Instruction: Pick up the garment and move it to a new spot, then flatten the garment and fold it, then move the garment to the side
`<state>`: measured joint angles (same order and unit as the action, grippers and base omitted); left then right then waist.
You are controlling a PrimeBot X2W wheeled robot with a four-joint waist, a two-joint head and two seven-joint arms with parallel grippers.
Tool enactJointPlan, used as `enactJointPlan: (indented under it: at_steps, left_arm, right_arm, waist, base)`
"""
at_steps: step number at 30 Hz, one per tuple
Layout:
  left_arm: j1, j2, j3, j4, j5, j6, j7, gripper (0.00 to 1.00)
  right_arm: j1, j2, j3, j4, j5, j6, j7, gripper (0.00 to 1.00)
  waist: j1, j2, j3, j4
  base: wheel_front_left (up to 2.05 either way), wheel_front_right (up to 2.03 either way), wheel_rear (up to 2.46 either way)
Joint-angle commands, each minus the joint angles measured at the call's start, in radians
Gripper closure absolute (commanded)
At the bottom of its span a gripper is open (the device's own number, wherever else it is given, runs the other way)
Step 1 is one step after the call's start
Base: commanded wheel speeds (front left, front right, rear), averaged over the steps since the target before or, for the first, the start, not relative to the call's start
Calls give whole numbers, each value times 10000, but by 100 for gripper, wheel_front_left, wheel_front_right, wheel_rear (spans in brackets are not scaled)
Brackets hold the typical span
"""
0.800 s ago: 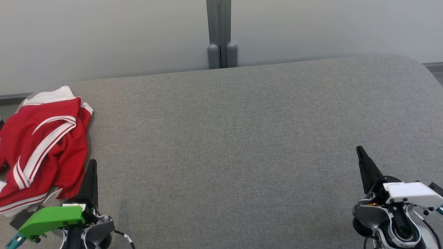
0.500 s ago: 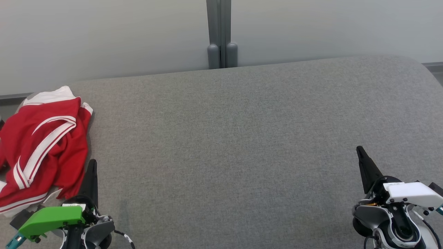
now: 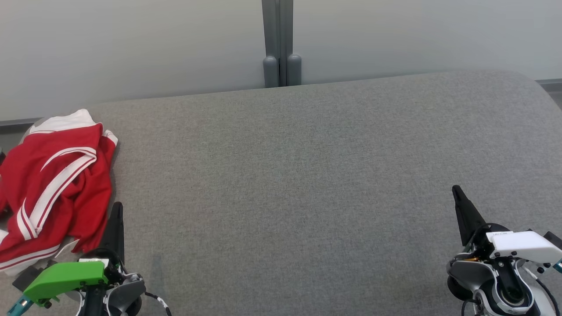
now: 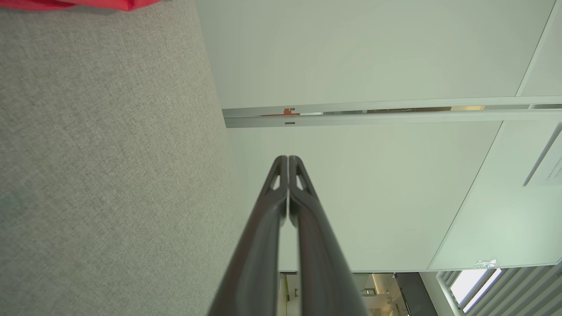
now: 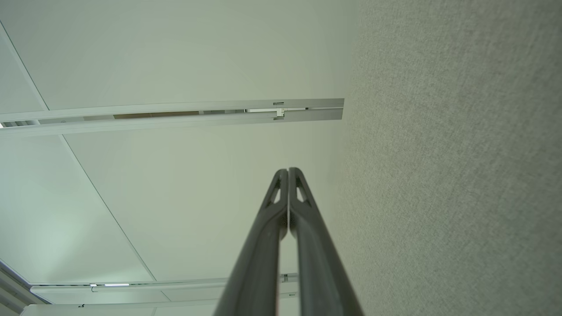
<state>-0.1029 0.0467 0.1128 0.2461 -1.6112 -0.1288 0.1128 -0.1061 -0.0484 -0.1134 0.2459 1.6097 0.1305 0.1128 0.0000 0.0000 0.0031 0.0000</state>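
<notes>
Grey woven fabric covered the desk [image 3: 307, 175] in front of you, with a pale wall [image 3: 131, 44] behind it and a grey post [image 3: 277, 39] standing at the middle of its far edge. You had the garment [image 3: 57, 184], red with white stripes and a white patch at its far end, lying crumpled at the desk's left end, part of it running past the left border of the head view. Your left claw [image 3: 117, 206] sat at the lower left, fingers pressed together on nothing and pointing away from you, its tip just beside the garment's right edge; you could not tell whether it touched the cloth. Your right claw [image 3: 456, 189] sat at the lower right, well apart from the garment, its fingers likewise together and gripping nothing.
</notes>
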Motion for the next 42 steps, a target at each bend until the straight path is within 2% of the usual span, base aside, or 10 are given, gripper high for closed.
enactJointPlan:
  at_steps: [1, 26, 27, 36, 42]
  left_arm:
    - [-116, 76, 27, 5, -37, -55, 16, 100]
    - [-117, 76, 27, 5, -37, -55, 16, 100]
    - [11, -7, -5, 24, 3, 2, -3, 0]
    - [68, -4, -352, -27, 225, 0, -442, 0]
    - [106, 1, -529, -38, 681, 29, -721, 0]
  right_arm:
    - [-54, -42, -15, 7, 67, 22, 16, 100]
    - [-55, -42, -15, 7, 67, 22, 16, 100]
    - [12, 7, 2, 28, -7, 0, -3, 0]
    - [225, 5, 224, -199, -363, 0, -438, 0]
    - [342, -8, 309, -372, -1218, 1, -721, 0]
  waist:
    - [0, 0, 0, 0]
    - [0, 0, 0, 0]
    - [0, 0, 0, 0]
    - [0, 0, 1, -1]
    - [0, 0, 0, 2]
  base:
    - [0, 0, 0]
    - [0, 0, 0]
    - [0, 0, 0]
    - [0, 0, 0]
    - [0, 0, 0]
